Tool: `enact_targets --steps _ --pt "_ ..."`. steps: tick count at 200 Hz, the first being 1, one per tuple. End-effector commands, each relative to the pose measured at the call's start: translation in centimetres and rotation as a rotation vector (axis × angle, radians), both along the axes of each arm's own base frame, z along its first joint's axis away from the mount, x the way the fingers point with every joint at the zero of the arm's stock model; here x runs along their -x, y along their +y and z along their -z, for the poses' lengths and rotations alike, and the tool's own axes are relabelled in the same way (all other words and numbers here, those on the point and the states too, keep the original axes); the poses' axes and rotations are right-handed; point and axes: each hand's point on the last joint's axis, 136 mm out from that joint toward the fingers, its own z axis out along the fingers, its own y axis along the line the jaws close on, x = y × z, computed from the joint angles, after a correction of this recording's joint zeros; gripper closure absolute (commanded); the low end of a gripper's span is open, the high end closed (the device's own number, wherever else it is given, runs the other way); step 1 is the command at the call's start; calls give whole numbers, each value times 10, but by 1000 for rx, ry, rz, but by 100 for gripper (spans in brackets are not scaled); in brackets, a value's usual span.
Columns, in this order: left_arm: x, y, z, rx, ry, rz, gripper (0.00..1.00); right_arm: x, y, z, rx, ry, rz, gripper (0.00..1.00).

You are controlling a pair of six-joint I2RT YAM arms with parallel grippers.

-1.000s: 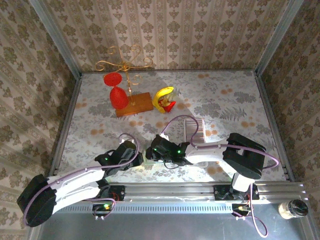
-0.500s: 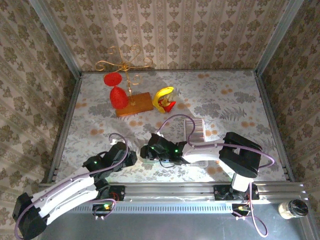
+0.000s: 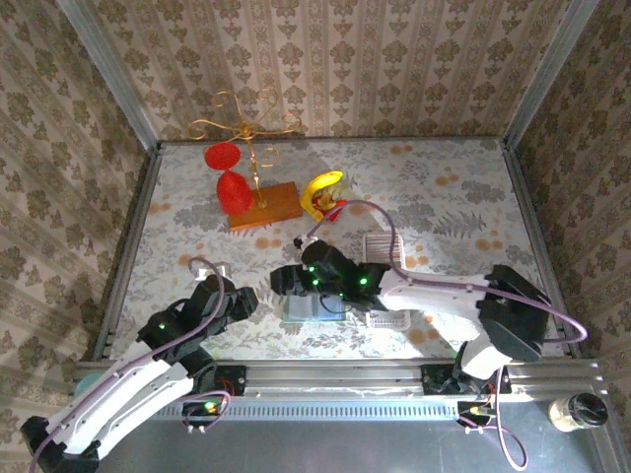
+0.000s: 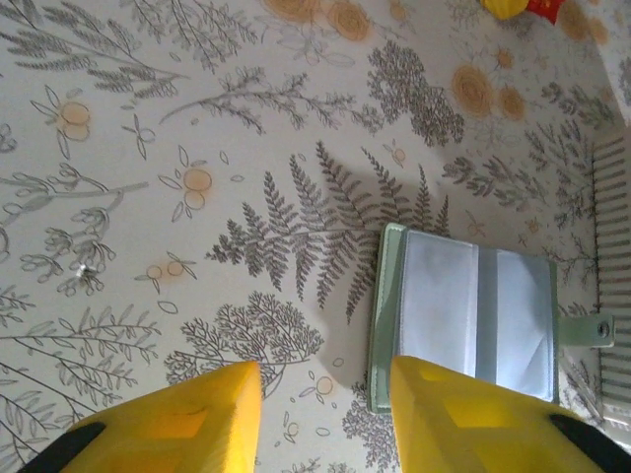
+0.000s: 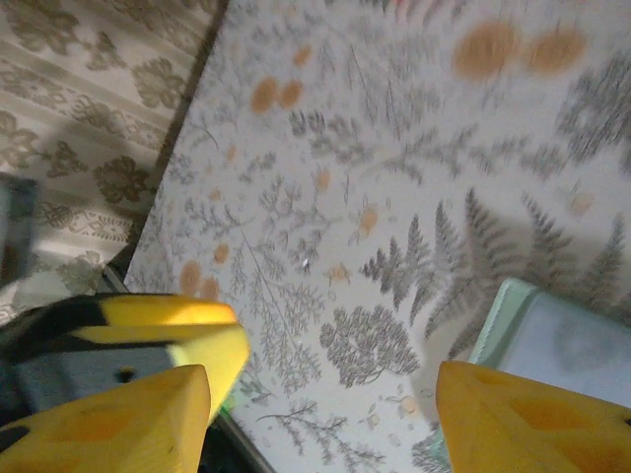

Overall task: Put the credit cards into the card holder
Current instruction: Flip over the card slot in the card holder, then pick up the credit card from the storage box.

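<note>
The card holder (image 3: 312, 308) lies opened flat near the table's front edge, sage-green rim up and bluish-grey inside showing (image 4: 475, 320); its left corner appears in the right wrist view (image 5: 552, 340). A white ribbed rack stands right of it, partly hidden under the right arm, and its edge shows at the side of the left wrist view (image 4: 617, 197). My left gripper (image 3: 246, 300) hovers left of the holder, open and empty (image 4: 325, 399). My right gripper (image 3: 282, 283) hangs above the holder's left edge, open and empty (image 5: 325, 409).
A gold wire stand on a wooden base (image 3: 262, 204) with red pieces (image 3: 231, 187) stands at the back left, a yellow and red object (image 3: 323, 193) beside it. The left gripper's yellow finger (image 5: 158, 340) sits close by my right fingers. Metal rails border the table.
Both grippers have opened wider and come off the card holder. The left arm drew back to the left, the right gripper lifted away, and the holder now lies partly uncovered.
</note>
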Motion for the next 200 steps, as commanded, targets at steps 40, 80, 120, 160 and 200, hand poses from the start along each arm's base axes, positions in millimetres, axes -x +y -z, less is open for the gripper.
enact_targets --steps 40,80,120,160,200 --pt "-2 -58 3 31 73 234 56 36 -58 -57 306 -711 -505 28" --pt "-11 -77 13 -16 84 276 56 61 -120 -25 683 -964 -826 16" --pt "-16 -75 21 -25 74 257 54 63 -193 41 1071 -943 -1099 13" --pt "-14 -69 24 -11 43 244 53 42 -214 67 1193 -971 -1091 8" --pt "-10 -65 27 2 34 247 52 31 -219 84 1249 -911 -1123 8"
